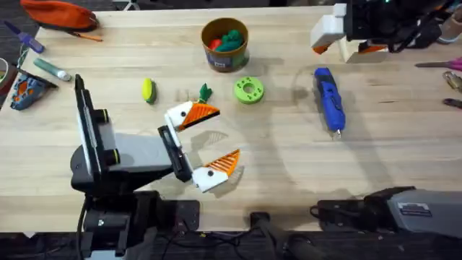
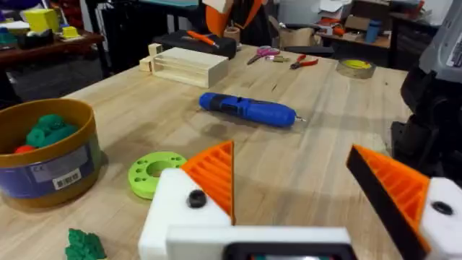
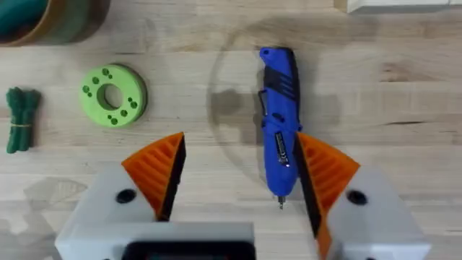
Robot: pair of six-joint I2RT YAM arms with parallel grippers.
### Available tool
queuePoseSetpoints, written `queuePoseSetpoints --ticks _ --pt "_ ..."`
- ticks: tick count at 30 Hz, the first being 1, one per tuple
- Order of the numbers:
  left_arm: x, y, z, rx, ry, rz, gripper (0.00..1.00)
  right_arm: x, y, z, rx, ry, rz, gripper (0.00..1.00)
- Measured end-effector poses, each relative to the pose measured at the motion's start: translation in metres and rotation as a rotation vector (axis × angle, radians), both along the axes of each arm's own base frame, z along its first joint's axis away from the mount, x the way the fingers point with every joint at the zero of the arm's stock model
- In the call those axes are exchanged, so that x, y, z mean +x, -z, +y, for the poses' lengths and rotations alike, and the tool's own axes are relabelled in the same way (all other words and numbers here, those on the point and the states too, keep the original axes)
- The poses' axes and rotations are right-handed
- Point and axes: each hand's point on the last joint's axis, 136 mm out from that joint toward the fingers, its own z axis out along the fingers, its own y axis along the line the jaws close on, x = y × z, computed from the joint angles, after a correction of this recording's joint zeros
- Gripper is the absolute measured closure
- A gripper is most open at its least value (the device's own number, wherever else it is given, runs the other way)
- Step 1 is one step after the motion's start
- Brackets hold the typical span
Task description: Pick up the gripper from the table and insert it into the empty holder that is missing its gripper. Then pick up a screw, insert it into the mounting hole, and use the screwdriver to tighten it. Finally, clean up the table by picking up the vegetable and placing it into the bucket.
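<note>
Screwdriver step: right gripper (image 3: 234,180) hovers fingers spread over the screwdriver (image 3: 279,119) lying right of centre on the tabletop (image 1: 390,152), left gripper (image 1: 206,141) also released near centre; next, I'd centre over the blue body, descend, clench.

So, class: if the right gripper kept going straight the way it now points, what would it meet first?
Most likely the screwdriver: in the right wrist view it lies between the open fingers of the right gripper, close to one orange pad, with the table underneath. Depth is unclear.
</note>
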Motion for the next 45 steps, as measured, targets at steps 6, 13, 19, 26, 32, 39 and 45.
queuePoseSetpoints --ticks 6,13,19,26,32,39,45 --pt "0.0 0.0 0.0 0.0 0.0 0.0 0.015 -0.0001 0.0001 0.0 0.0 0.0 0.001 0.133" --pt "0.0 0.0 0.0 0.0 0.0 0.0 0.016 -0.0002 0.0001 0.0 0.0 0.0 0.001 0.134" --pt "0.0 0.0 0.0 0.0 0.0 0.0 0.015 -0.0003 0.0001 -0.0001 0.0 0.0 0.001 0.133" --pt "0.0 0.0 0.0 0.0 0.0 0.0 0.01 -0.0008 0.0004 -0.0002 -0.001 0.0 0.004 0.13" --pt "-0.0001 0.0 0.0 0.001 0.001 -0.002 0.392 -0.0008 0.0004 -0.0002 -0.001 0.0 0.004 0.131" --pt "-0.0004 0.0 -0.0002 0.002 0.003 -0.005 0.959 -0.0008 0.0004 -0.0002 -0.001 0.0 0.004 0.132" --pt "-0.0005 0.0 -0.0003 0.002 0.004 -0.005 0.992 -0.0008 0.0004 -0.0002 -0.001 0.0 0.004 0.131"
